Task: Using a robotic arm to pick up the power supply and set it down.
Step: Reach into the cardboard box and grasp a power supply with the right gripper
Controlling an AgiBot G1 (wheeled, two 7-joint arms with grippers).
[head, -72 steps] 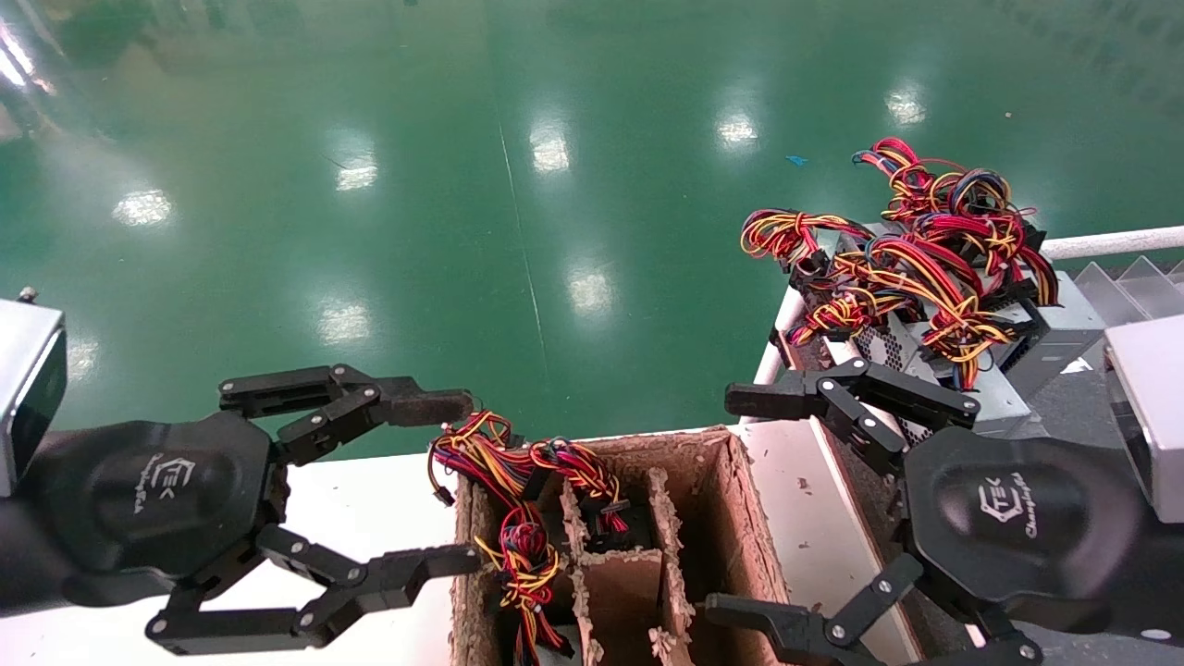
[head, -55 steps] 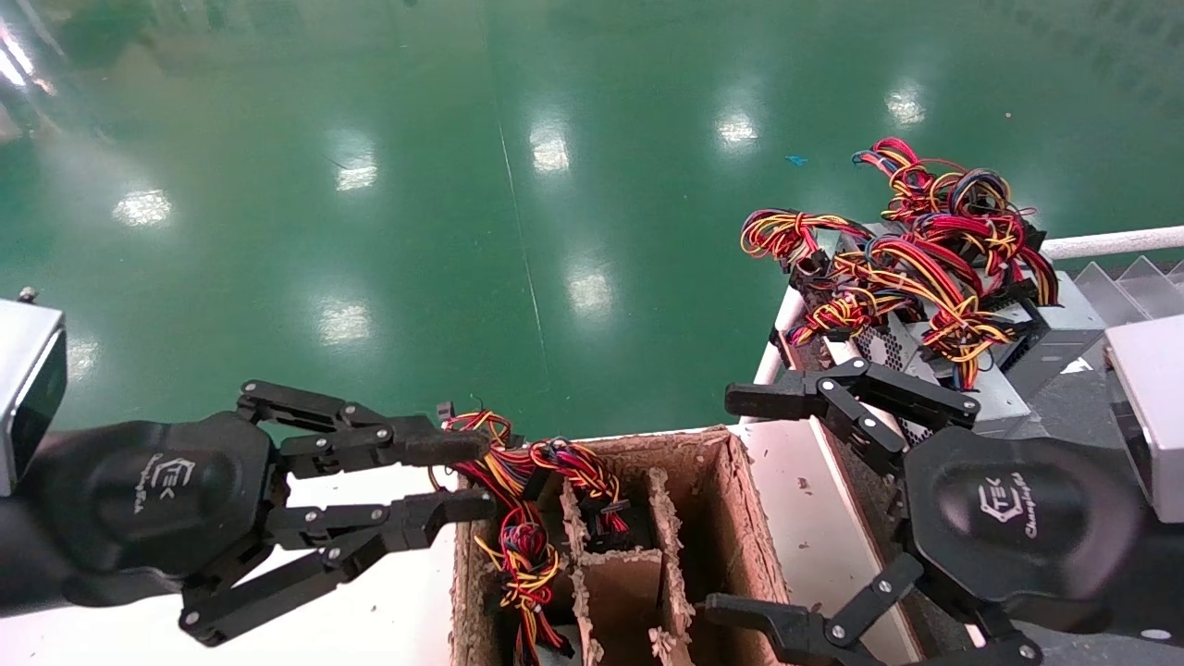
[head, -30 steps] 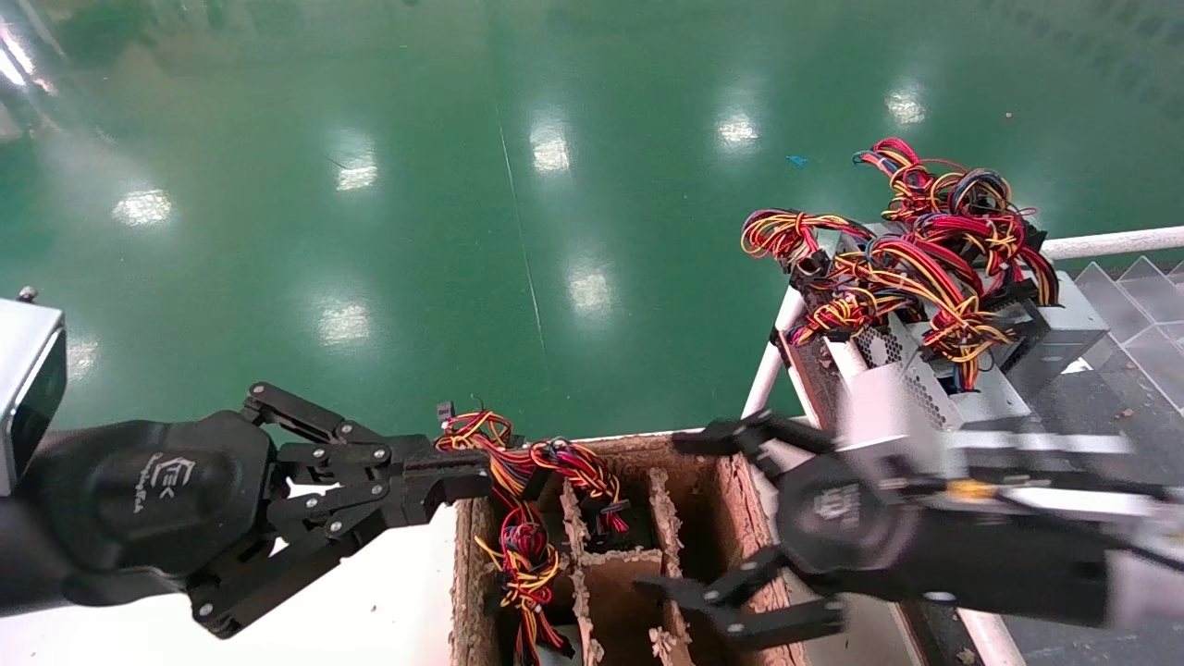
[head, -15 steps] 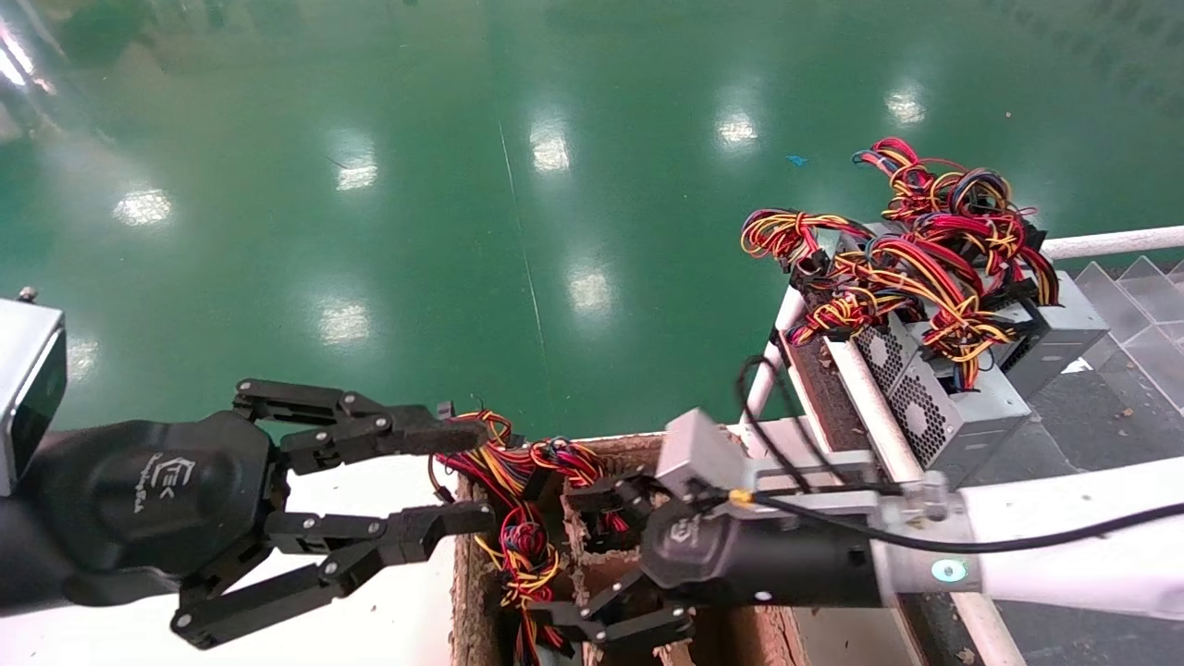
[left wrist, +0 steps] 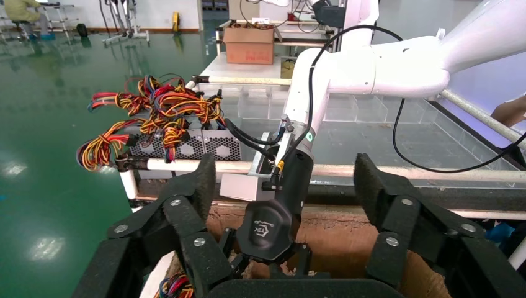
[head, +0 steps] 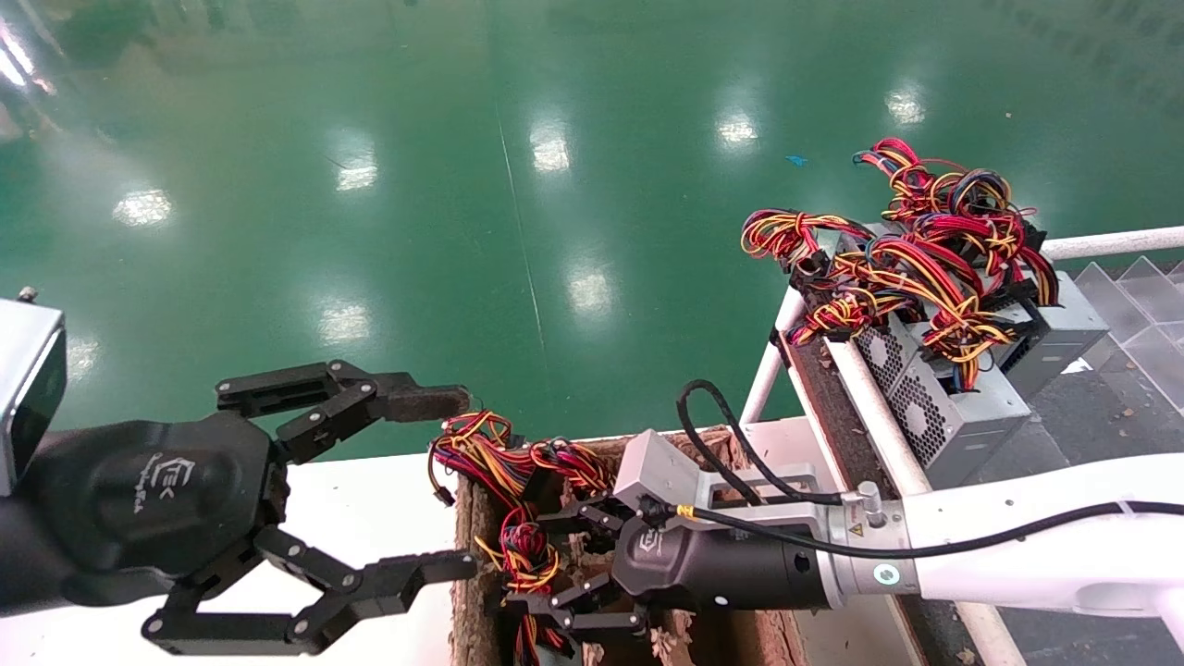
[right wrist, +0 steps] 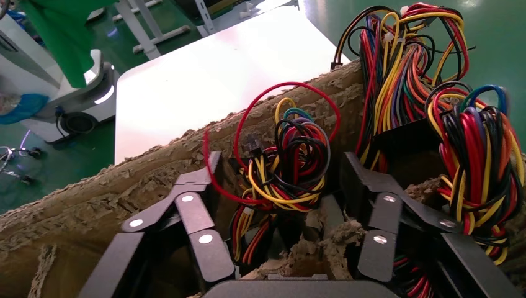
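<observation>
Over the cardboard box (head: 740, 462), we see the right gripper (head: 564, 573) reach farther left, jaws wide around wires (right wrist: 285, 161). Left gripper (head: 435, 481) has reopened wide.

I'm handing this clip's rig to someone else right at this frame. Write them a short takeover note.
Left gripper: open, empty, hovering over the white table beside the cardboard box.
Right gripper: open, reaching into the box, fingers either side of a wire bundle, not closed on it.
Power supplies: several stacked on the rack to the right; wires of others poke from the box compartments.
Done: approach only.
Left: grasp, lift out, set down.
</observation>
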